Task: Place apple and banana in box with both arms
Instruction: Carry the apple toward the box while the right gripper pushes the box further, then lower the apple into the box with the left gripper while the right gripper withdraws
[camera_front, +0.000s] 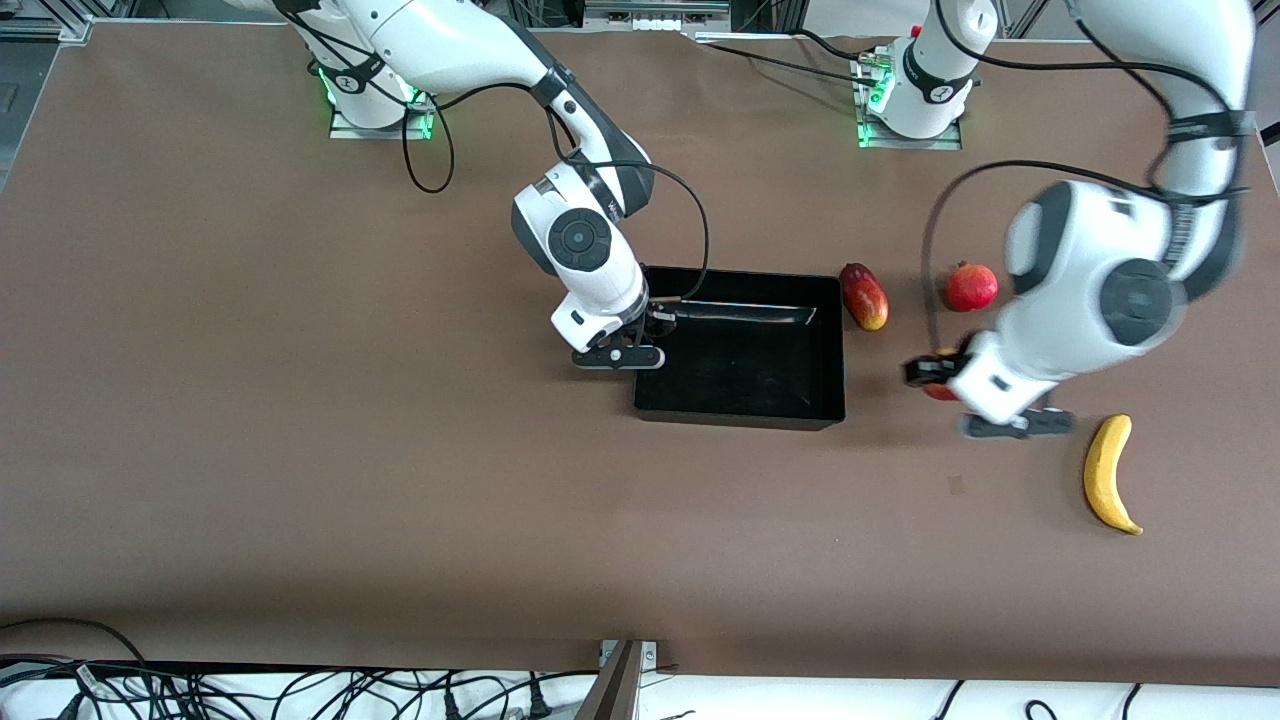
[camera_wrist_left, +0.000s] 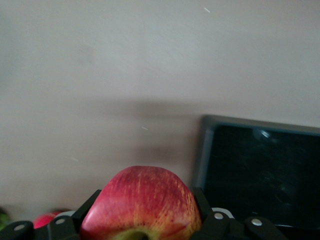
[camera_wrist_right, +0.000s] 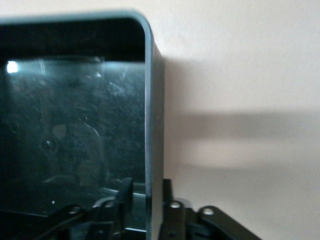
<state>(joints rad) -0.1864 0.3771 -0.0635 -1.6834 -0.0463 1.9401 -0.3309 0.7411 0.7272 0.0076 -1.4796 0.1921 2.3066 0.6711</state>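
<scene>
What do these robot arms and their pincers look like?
Both arms are glossy white with rounded segments, black joint rings and round dark caps, and black cables looping alongside. The right pincer and left pincer are black two-finger claws with small silver rivets. Green lights glow at the bases.

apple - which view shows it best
The left wrist view: the apple fills the foreground between the left gripper's jaws, red and yellow streaks clear. The front view shows only a red sliver under that gripper. The right wrist view misses it.

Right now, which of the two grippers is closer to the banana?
The left one. The left gripper holds the apple over the table beside the banana. The right gripper straddles the box wall at the end away from the banana.
</scene>
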